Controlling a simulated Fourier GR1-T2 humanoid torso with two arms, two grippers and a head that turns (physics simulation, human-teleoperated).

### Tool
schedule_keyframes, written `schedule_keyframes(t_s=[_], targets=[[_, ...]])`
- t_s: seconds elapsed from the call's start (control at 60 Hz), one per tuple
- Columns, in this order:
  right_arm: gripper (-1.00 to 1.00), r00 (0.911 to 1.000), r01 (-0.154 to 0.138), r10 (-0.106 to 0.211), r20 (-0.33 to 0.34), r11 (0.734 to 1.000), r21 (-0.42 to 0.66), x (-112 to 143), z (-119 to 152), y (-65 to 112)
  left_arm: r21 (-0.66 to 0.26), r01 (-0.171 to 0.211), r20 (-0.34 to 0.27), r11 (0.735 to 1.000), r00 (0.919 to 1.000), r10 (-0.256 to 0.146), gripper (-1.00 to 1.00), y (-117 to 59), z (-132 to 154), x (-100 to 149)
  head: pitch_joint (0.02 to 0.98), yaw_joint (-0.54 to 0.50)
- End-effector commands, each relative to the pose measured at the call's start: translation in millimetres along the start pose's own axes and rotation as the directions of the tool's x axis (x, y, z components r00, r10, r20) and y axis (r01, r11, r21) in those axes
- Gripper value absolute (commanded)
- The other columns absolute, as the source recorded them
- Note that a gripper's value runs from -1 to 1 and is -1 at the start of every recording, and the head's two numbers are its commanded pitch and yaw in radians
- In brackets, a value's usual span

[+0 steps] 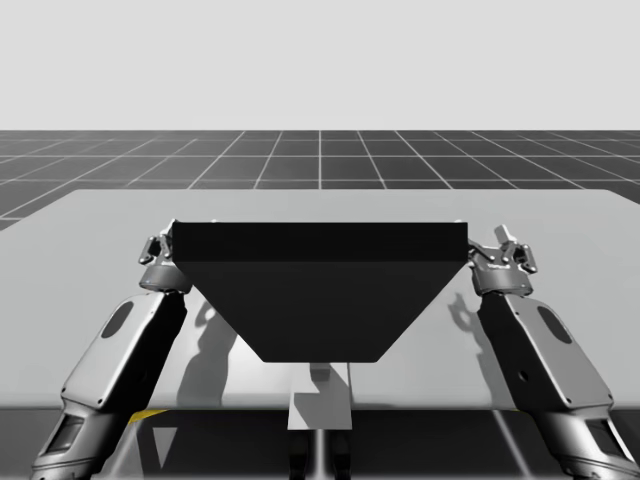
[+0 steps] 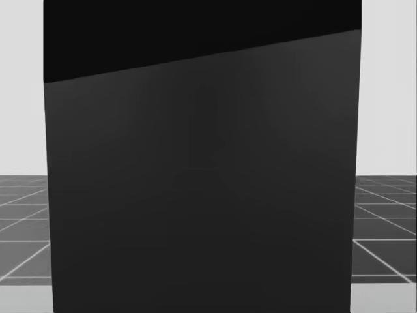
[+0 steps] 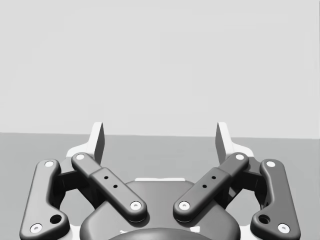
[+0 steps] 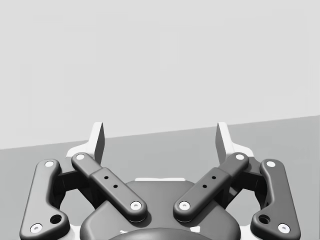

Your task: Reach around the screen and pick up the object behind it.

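Left wrist view first: my left hand [image 3: 160, 142] has its fingers [image 3: 98, 140] spread wide with nothing between them. Ahead of it there's just bare grey bench [image 3: 30, 145] and pale background past that. Right wrist view is pretty much a twin: right hand [image 4: 160, 142] splayed just as wide and holding nothing. It has the same bare bench ahead of it, only the bench's far edge runs tilted there.

High view gives the layout. The left hand [image 1: 160, 245] sits just beside the upper left corner of the screen [image 1: 320, 290], roughly 9 o'clock from the screen's middle. The right hand [image 1: 505, 250] mirrors it at the upper right corner, roughly 3 o'clock. Can't tell whether either one actually touches the panel. My left arm [image 1: 120, 350] comes in from about 7 o'clock and my right arm [image 1: 545, 350] from about 5 o'clock. Both reach over the bench, and their shadows fall toward the screen.

The screen itself is a plain dark panel standing upright across the middle of the bench, between the two hands. In the head view it's right in front of my face, a dark slab with slivers of gridded floor [image 2: 384, 222] at 3 and 9 o'clock.

As for the object, the panel hides whatever is behind it toward 12 o'clock. So I can't say what it is or where exactly it sits. The same dark tiled floor runs on past the bench's far edge.
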Motion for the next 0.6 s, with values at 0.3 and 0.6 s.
schedule_keyframes(t_s=[0.3,0.6], targets=[[-1.0,0.9957,0.044,-0.022,-0.09,0.969,0.242,3,20,17.7,-0.137,-0.044,-0.162,0.99,0.9865,0.021,-1.0,-13.8,20,6,0.09,-0.01],[-1.0,0.9839,0.047,0.04,-0.174,0.882,0.469,6,56,20.1,-0.289,-0.022,-0.324,0.957,0.9429,-0.076,-1.0,6.0,71,21,0.11,0.0]])
